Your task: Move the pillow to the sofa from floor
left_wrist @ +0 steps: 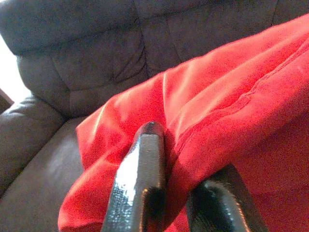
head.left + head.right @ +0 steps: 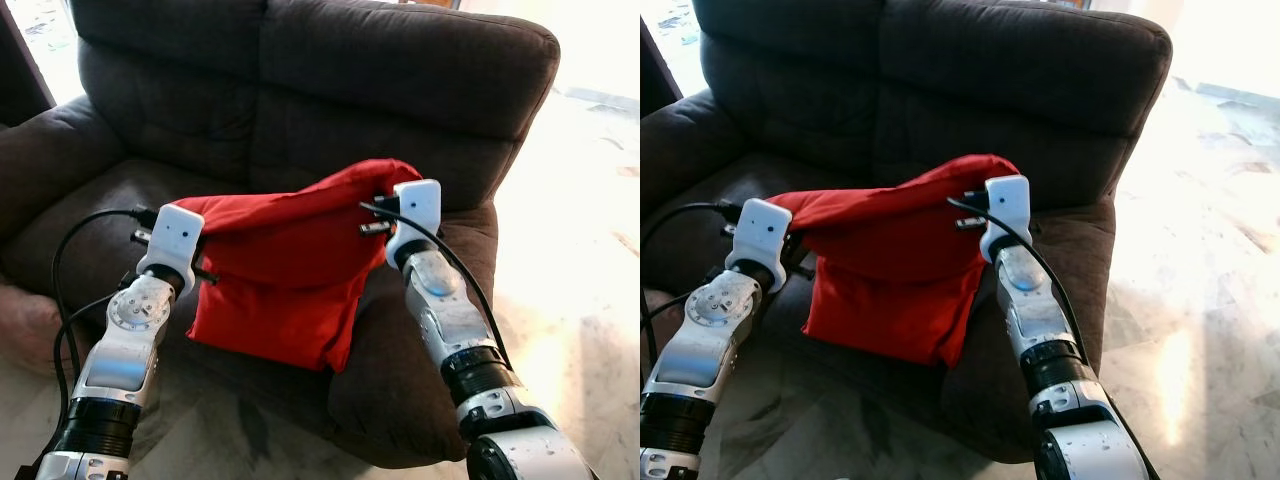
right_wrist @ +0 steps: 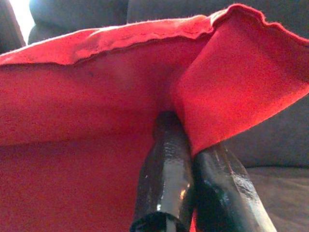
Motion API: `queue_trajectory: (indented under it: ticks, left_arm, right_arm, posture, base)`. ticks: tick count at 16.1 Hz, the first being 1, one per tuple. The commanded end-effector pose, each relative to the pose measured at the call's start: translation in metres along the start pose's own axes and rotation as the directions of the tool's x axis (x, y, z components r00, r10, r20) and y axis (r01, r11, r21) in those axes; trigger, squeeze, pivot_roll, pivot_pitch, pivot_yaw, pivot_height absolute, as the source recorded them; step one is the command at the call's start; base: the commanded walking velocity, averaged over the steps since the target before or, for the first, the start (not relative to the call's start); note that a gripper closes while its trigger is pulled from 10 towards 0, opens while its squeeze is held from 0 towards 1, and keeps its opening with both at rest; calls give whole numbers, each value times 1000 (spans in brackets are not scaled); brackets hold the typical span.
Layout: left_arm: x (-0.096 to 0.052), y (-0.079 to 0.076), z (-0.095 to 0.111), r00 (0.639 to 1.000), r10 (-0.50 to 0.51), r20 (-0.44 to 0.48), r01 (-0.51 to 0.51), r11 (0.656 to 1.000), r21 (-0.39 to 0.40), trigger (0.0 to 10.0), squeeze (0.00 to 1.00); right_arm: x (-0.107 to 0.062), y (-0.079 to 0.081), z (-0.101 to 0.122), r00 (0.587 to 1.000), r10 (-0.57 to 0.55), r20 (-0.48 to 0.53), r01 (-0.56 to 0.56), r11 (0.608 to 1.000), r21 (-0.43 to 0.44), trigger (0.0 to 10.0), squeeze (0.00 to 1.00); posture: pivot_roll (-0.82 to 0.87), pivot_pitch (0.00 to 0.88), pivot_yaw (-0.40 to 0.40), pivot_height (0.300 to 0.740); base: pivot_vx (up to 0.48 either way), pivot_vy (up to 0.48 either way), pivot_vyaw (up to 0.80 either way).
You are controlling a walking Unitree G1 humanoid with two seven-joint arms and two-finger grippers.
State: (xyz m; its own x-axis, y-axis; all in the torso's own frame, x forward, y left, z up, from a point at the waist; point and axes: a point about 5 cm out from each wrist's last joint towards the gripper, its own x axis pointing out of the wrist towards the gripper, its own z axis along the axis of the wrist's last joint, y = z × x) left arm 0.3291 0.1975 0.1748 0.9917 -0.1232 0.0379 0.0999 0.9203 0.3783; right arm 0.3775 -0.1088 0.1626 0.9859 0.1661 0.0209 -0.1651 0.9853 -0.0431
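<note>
Both grippers, left (image 1: 176, 193) & right (image 3: 193, 164), are clamped on pillow (image 2: 285, 270) top corners above sofa (image 2: 300, 90) seat; judged soft, light, saggy; corner holds suffice.

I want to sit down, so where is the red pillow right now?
In the left eye view, the soft red fabric pillow hangs between the left gripper and right gripper, over the front of the dark brown sofa's seat.

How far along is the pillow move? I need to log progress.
Done: the red pillow is off the floor, hanging over the sofa seat. In hand: left pincer and right pincer each pinch an upper corner. Left: lower it onto the seat and let go.
</note>
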Motion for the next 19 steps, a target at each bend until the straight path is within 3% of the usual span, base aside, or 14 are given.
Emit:
queue_trajectory:
  ticks: [1, 4, 5, 6, 12, 14, 16, 17, 19]
  left_arm:
    - [-3, 4, -5, 999, 21, -26, -21, 1000, 9, 10000, 1000]
    - [-2, 6, -4, 999, 35, -19, -35, 999, 16, 10000, 1000]
    - [-2, 7, -4, 999, 44, -22, -43, 999, 22, 10000, 1000]
    - [-3, 5, -4, 999, 40, -19, -39, 999, 29, 10000, 0]
    - [-13, 2, -28, 995, 71, -76, -72, 997, -8, 10000, 0]
    - [-23, -4, -57, 983, 78, -165, -85, 996, -37, 10000, 0]
    - [-34, -9, -85, 963, 89, -256, -113, 990, -80, 10000, 0]
    - [-43, -13, -109, 939, 100, -330, -151, 980, -132, 10000, 0]
    - [-51, -21, -129, 913, 88, -398, -156, 978, -141, 10000, 0]
  right_arm:
    - [0, -7, 2, 1000, -29, 4, 29, 1000, 4, 10000, 1000]
    - [1, -6, 6, 999, -33, 18, 33, 999, -3, 10000, 988]
    - [0, -6, 5, 999, -36, 16, 36, 999, -10, 10000, 0]
    - [0, -7, 2, 999, -42, 10, 42, 999, -11, 10000, 0]
    - [-7, -16, -16, 996, -76, -46, 76, 997, -3, 10000, 0]
    - [-16, -21, -42, 991, -78, -112, 78, 997, -8, 10000, 0]
    - [-27, -27, -68, 979, -85, -188, 95, 994, 45, 10000, 0]
    - [-40, -31, -93, 961, -83, -263, 98, 994, 44, 10000, 0]
    - [-54, -34, -116, 935, -78, -346, 94, 995, 27, 10000, 0]
  posture:
    - [134, 113, -39, 740]
    - [135, 112, -40, 740]
    - [136, 113, -41, 740]
    - [136, 113, -41, 740]
    - [135, 119, -44, 740]
    - [132, 121, -45, 740]
    - [133, 121, -43, 740]
    - [135, 120, -44, 740]
    - [136, 121, -44, 740]
  base:
    - [0, 0, 0]
    - [0, 0, 0]
    - [0, 0, 0]
    - [0, 0, 0]
    - [0, 0, 0]
    - [0, 0, 0]
    - [0, 0, 0]
    - [0, 0, 0]
    - [0, 0, 0]
